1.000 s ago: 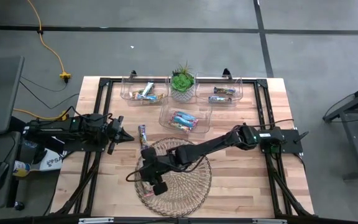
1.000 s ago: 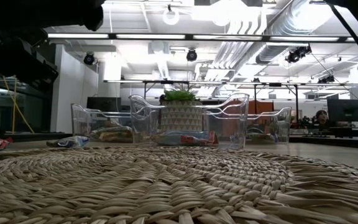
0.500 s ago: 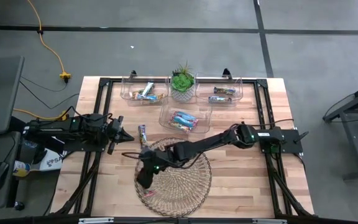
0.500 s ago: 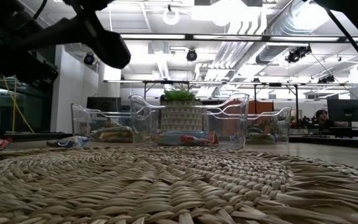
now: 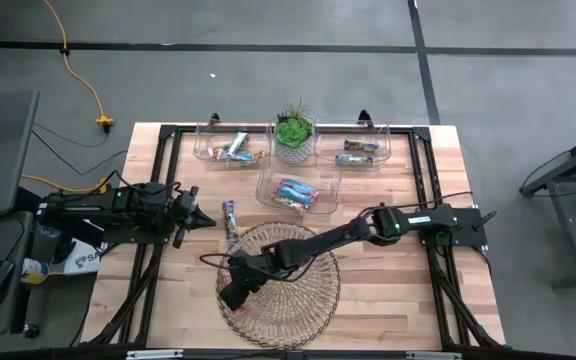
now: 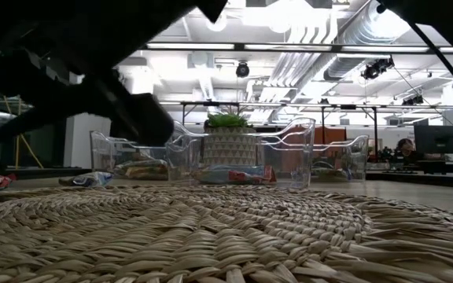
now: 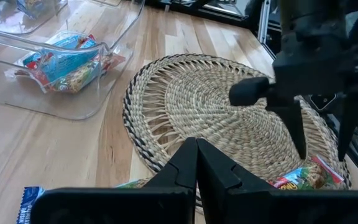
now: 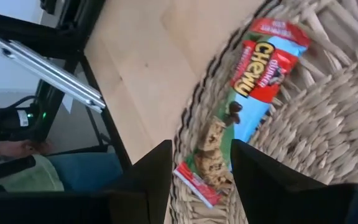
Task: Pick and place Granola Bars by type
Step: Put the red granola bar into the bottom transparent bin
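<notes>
Over the left edge of the round wicker tray (image 5: 303,300), we see the right gripper (image 5: 234,293) reaching across from the right arm's base. Its two dark fingers (image 8: 151,177) stand parted, with nothing between them, and they straddle the near end of a granola bar (image 8: 244,106) in a red, blue and green wrapper marked Chewy. That bar lies flat on the woven rim of the tray, just inside its edge, and the fingers are not closed on it.

In the left wrist view the same gripper hangs above the weave with its fingers pointing down, right above the red-wrapped bar.

The left gripper (image 5: 205,222) waits on the table's left side, well apart from the tray's center, with its fingers pressed together and holding nothing. Between it and the tray, one more bar lies on the bare wood just beyond the tray's far left edge.

Farther back, a clear plastic bin (image 5: 294,193) in the middle of the table holds several blue and red bars. Behind it stand two more clear bins: a left bin (image 5: 233,148) with mixed blue and gold wrappers, and a right bin (image 5: 356,150) with brownish wrappers. A small potted plant (image 5: 293,135) sits between those two rear bins.
</notes>
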